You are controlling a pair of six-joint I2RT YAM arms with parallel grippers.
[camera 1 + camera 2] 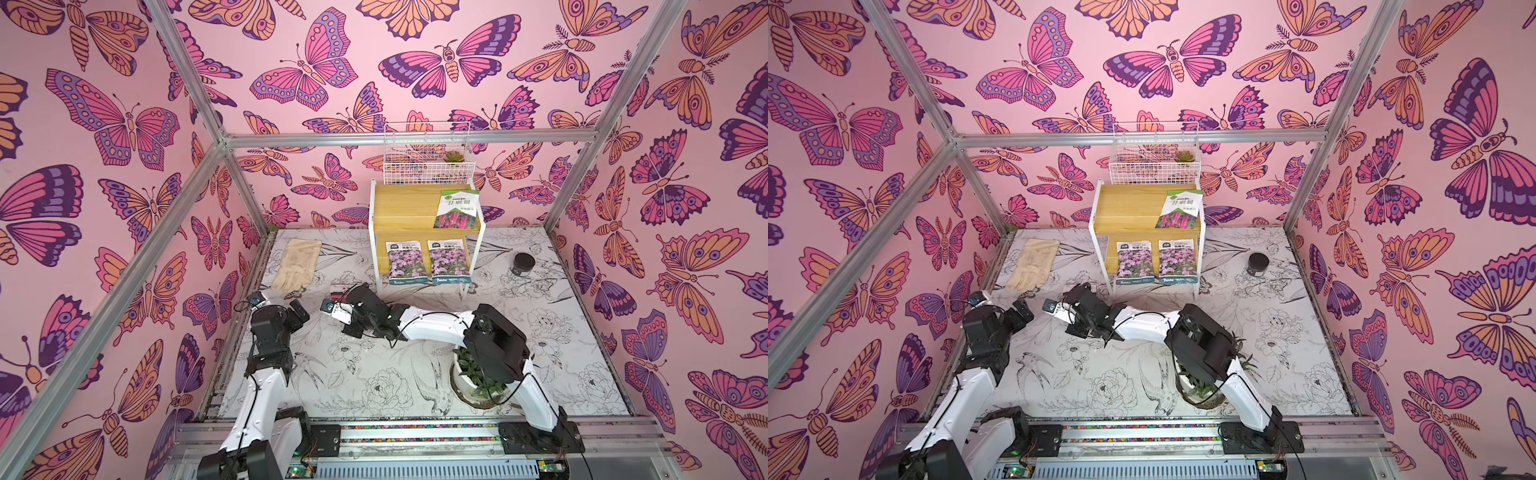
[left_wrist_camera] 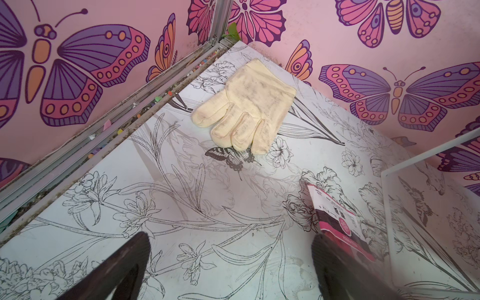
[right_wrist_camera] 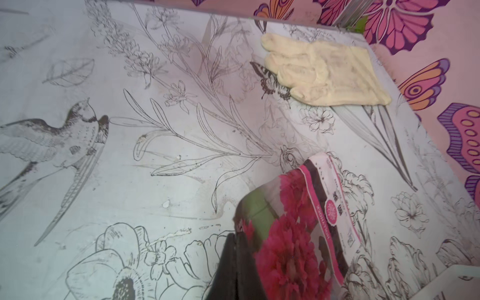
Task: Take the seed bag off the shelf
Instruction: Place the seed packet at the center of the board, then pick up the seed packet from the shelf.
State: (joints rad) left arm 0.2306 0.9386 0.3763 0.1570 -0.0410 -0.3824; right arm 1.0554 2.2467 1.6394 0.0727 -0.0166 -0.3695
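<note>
My right gripper (image 3: 235, 239) is shut on one edge of a seed bag (image 3: 285, 233) printed with red flowers, and holds it tilted just above the table. In a top view this gripper (image 1: 347, 291) hangs low, left of and in front of the shelf (image 1: 399, 208). The yellow two-step shelf carries other seed bags: a green one (image 1: 457, 210) on the upper step and two purple-flowered ones (image 1: 407, 262) on the lower step. My left gripper (image 2: 231, 246) is open and empty over bare table. The held bag (image 2: 335, 215) stands beside its fingers.
A cream glove (image 1: 297, 264) lies at the back left of the table. A black jar (image 1: 523, 264) stands right of the shelf. A potted plant (image 1: 473, 374) sits under my right arm. A white wire basket (image 1: 428, 162) with a succulent hangs above the shelf.
</note>
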